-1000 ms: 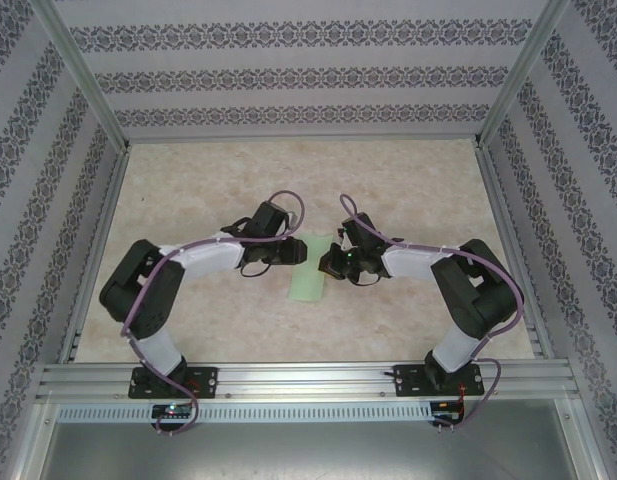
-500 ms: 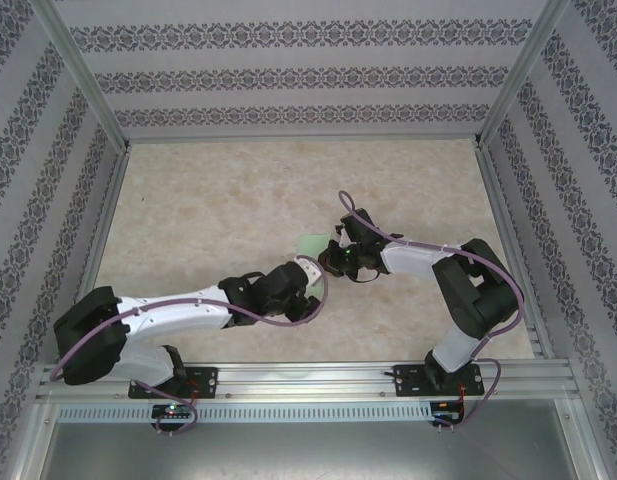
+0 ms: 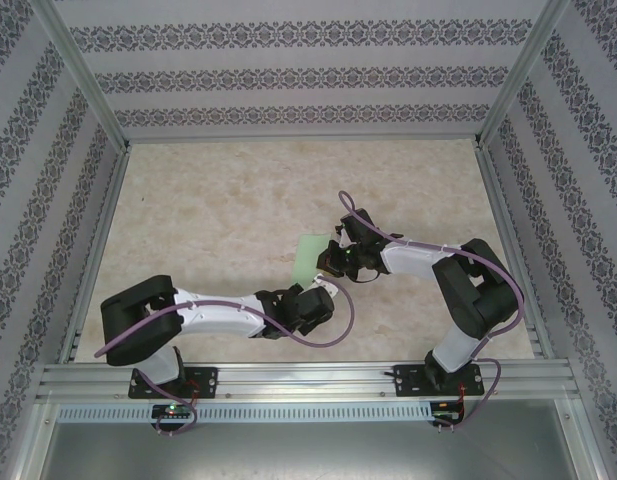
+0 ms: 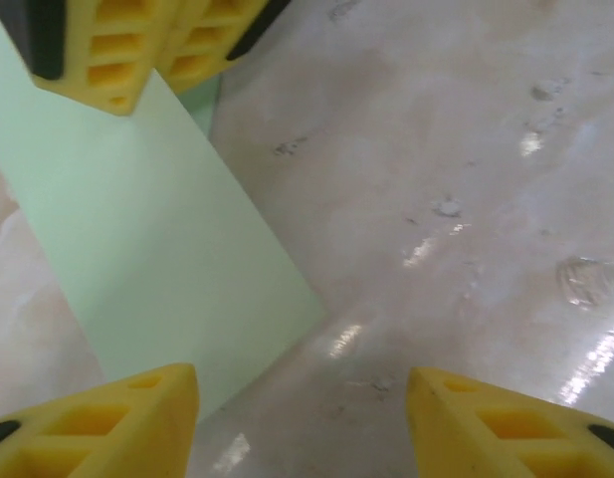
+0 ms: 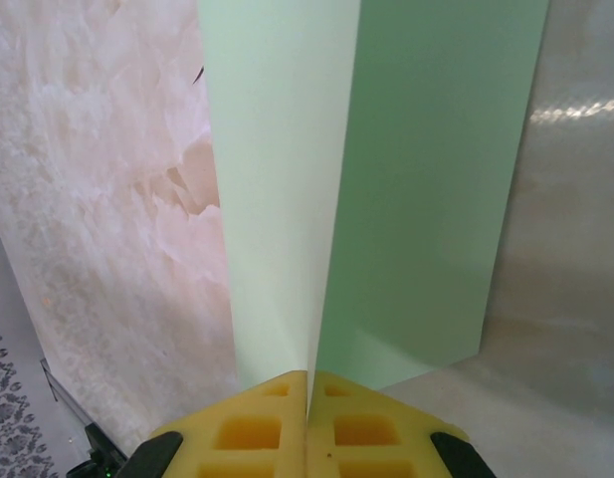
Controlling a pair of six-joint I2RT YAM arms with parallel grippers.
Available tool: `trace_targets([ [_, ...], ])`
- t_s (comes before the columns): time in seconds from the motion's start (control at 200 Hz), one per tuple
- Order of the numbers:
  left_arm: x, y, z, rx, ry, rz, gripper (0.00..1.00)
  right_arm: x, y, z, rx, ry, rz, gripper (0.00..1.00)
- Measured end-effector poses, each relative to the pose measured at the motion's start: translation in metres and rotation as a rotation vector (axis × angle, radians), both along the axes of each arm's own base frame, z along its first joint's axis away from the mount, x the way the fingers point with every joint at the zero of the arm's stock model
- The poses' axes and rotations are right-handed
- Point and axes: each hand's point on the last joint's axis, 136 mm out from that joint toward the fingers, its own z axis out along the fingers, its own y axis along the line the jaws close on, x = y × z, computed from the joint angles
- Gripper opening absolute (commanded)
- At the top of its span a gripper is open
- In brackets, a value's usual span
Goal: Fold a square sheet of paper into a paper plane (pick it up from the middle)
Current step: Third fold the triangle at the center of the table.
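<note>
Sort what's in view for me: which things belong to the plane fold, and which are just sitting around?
Belongs to the job:
green paper, folded to a narrow strip
right gripper, shut on the paper's crease
left gripper, open over the paper's corner

Just there, not part of it:
marbled table
patterned walls
metal frame

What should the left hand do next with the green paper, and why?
Probably ease the left hand onto the free corner of the green paper and close. It is open, that corner lies partly between its jaws, and the right hand pinches the fold shut.
</note>
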Motion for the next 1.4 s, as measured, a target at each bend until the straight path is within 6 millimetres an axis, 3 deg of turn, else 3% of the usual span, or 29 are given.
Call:
trace_targets([
  [0.18,0.009,-0.011,0.009,-0.021,-0.039,0.015,0.31,0.0,0.0,0.0,0.0,0.0,0.0,0.06],
  [0.42,0.014,-0.009,0.012,-0.017,-0.065,0.031,0.0,-0.001,0.0,-0.001,-0.003,0.002,0.003,0.07],
  [0.559,0.015,-0.007,0.013,-0.012,-0.074,0.037,0.0,-0.001,-0.001,-0.001,-0.005,0.003,0.003,0.07],
  [0.709,0.018,-0.004,0.018,-0.032,-0.072,0.045,0.0,-0.002,-0.001,-0.002,-0.009,0.009,0.005,0.18],
  [0.799,0.024,0.0,0.026,-0.071,-0.054,0.059,0.0,-0.003,-0.002,-0.002,-0.012,0.009,0.008,0.19],
  [0.854,0.028,0.002,0.03,-0.101,-0.033,0.067,0.0,-0.004,-0.003,-0.003,-0.017,0.011,0.009,0.27],
  [0.919,0.033,0.004,0.032,-0.134,-0.001,0.071,0.0,-0.005,-0.009,-0.003,-0.041,0.007,0.007,0.29],
  [0.999,0.037,0.004,0.033,-0.162,0.032,0.07,0.0,-0.004,-0.019,0.003,-0.082,-0.014,-0.006,0.42],
  [1.114,0.038,0.004,0.03,-0.184,0.079,0.055,0.0,0.002,-0.035,0.016,-0.127,-0.055,-0.037,0.42],
  [1.204,0.035,0.0,0.026,-0.19,0.114,0.031,0.0,0.01,-0.042,0.025,-0.152,-0.088,-0.051,0.37],
  [1.364,0.032,-0.011,0.021,-0.196,0.158,-0.006,0.0,0.023,-0.041,0.037,-0.159,-0.135,-0.049,0.21],
  [1.399,0.032,-0.014,0.02,-0.198,0.166,-0.014,0.0,0.026,-0.039,0.04,-0.157,-0.147,-0.048,0.13],
])
